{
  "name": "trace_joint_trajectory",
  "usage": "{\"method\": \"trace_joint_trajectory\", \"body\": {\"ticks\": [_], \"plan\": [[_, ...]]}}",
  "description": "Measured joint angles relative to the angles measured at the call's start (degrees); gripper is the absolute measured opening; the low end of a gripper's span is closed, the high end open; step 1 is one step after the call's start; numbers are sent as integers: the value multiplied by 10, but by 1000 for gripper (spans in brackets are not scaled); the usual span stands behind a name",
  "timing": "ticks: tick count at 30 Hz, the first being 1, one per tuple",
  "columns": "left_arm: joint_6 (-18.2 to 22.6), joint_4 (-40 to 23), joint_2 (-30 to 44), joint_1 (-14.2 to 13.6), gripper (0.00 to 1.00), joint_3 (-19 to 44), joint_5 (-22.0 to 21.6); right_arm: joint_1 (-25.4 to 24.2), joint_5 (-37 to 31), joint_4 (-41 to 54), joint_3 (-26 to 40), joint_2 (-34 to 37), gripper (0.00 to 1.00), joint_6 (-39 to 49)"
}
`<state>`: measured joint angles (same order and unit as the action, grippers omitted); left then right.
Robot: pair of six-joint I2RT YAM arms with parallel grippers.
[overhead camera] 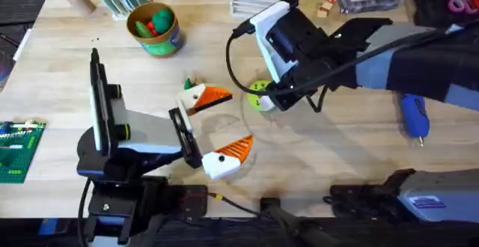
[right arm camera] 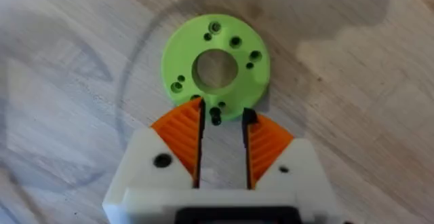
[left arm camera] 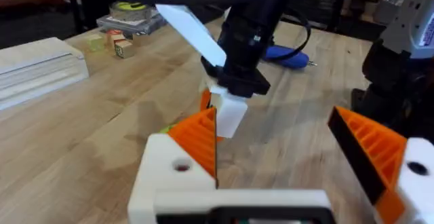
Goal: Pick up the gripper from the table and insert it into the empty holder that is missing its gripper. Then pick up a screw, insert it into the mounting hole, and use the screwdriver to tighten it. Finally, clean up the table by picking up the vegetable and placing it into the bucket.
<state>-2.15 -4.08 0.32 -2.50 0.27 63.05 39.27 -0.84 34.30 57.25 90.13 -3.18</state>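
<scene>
Nearest my bases, at 7 o'clock on the bench [overhead camera: 322, 165], left gripper [overhead camera: 224, 121] gaping wide, both orange pads showing, nothing between them.

Centre: right gripper [right arm camera: 222, 108] hangs over the lime disc [right arm camera: 180, 54], jaws a narrow slot apart. A small dark speck sits at the slot; screw or hole, I cannot tell. Nothing clearly held.

Out at 3 o'clock, well apart from both grippers: screwdriver [overhead camera: 413, 114], flat on the bench. Long axis runs roughly 12 to 6, thin tip toward 5 o'clock, blue handle on the far end. My read: light, rigid, smooth round handle likely to roll or slip. Take it across mid-handle, jaws square to the axis, never by the slender tip.

Far, at 11 o'clock: bucket [overhead camera: 161, 45], upright, green and red shapes inside.
</scene>
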Motion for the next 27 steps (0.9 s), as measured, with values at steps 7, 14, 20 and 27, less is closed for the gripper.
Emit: {"method": "trace_joint_trajectory", "body": {"ticks": [7, 14, 20, 27], "plan": [[0, 0, 0, 0, 993, 0, 0, 0, 0, 0, 0, 0, 353, 0], [0, 0, 0, 0, 992, 0, 0, 0, 0, 0, 0, 0, 348, 0], [0, 0, 0, 0, 993, 0, 0, 0, -3, 2, 1, 12, 294, 0], [0, 0, 0, 0, 992, 0, 0, 0, -7, 2, 1, 12, 220, 0]]}}
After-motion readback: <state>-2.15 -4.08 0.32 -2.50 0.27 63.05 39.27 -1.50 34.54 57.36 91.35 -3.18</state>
